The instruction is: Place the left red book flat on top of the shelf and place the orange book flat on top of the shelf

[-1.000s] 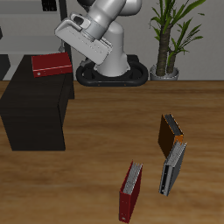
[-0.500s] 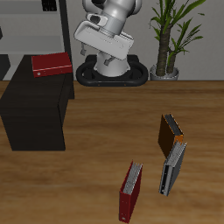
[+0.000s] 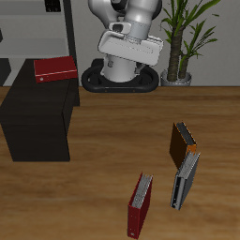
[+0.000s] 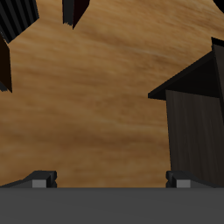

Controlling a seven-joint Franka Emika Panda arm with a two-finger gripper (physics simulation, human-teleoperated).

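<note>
The left red book [image 3: 54, 68] lies flat on top of the black shelf [image 3: 33, 112], near its back edge. The orange book [image 3: 182, 143] stands on the wooden table, apart from the shelf and close to the slim grey-and-dark book [image 3: 185, 180]. My gripper [image 3: 128, 44] hangs high near the robot's base, well away from both books. In the wrist view my gripper [image 4: 112, 179] is open and empty, with fingertips [image 4: 44, 178] wide apart. That view also shows a corner of the shelf [image 4: 192, 114]. The orange book cannot be told apart there.
A darker crimson book [image 3: 141, 204] stands near the table's front edge. A potted plant [image 3: 183, 37] stands at the back beside the robot's base [image 3: 117, 80]. Tall grey shelving [image 3: 37, 19] rises behind the black shelf. Dark book shapes [image 4: 74, 10] show at the wrist view's edge.
The arm has swung from beside the shelf and red book toward the potted plant, staying high. The red book remains on the shelf; no book has moved.
</note>
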